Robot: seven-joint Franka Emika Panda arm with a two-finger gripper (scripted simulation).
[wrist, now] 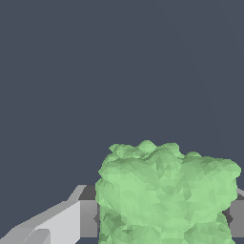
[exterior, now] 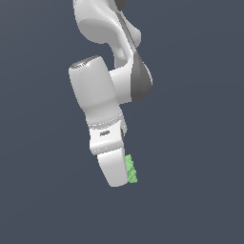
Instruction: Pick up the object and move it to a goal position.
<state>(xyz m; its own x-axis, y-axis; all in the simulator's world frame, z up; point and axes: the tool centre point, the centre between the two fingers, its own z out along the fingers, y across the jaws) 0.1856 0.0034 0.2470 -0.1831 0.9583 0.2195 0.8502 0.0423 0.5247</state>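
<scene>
The object (exterior: 131, 170) is a small light-green bumpy chunk with jagged edges, held at the lower end of the white arm in the exterior view. It peeks out on the exterior view's right of the gripper's white body, which hides most of it. My gripper (exterior: 125, 172) is shut on it and tilted, a little below the middle of the frame with only dark background around it. In the wrist view the object (wrist: 162, 190) fills the space between the two grey fingers (wrist: 88, 217), one on each side of it. No goal marker shows in either view.
The white arm links (exterior: 102, 90) run up and out of the exterior view's top. Behind everything lies a uniform dark blue-grey background (exterior: 200, 143); no table, edge or other item shows.
</scene>
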